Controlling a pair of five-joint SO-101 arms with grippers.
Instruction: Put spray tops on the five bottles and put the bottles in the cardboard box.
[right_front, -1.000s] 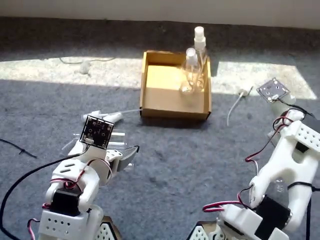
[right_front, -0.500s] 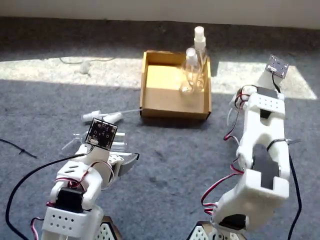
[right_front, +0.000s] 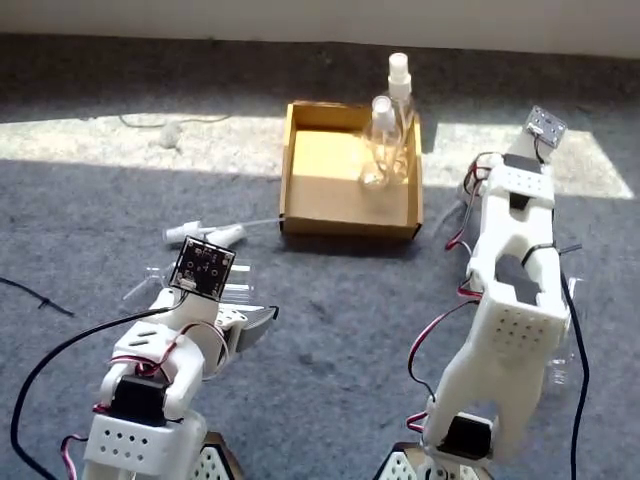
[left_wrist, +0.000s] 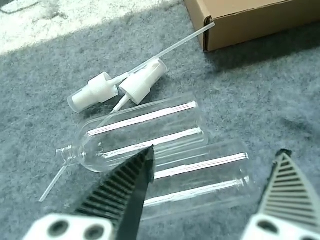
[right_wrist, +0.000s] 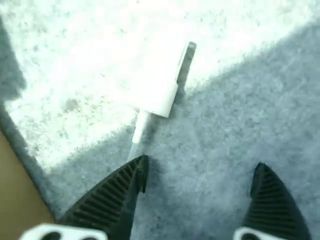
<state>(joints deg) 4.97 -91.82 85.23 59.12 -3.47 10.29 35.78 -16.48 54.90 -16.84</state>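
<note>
Lying flat, two clear bottles (left_wrist: 145, 130), white spray tops (left_wrist: 144, 84) beside

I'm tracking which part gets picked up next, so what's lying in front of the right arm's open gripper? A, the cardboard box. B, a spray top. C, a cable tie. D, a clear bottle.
B: the right wrist view shows a white spray top lying on the carpet just beyond the open right gripper.
</note>
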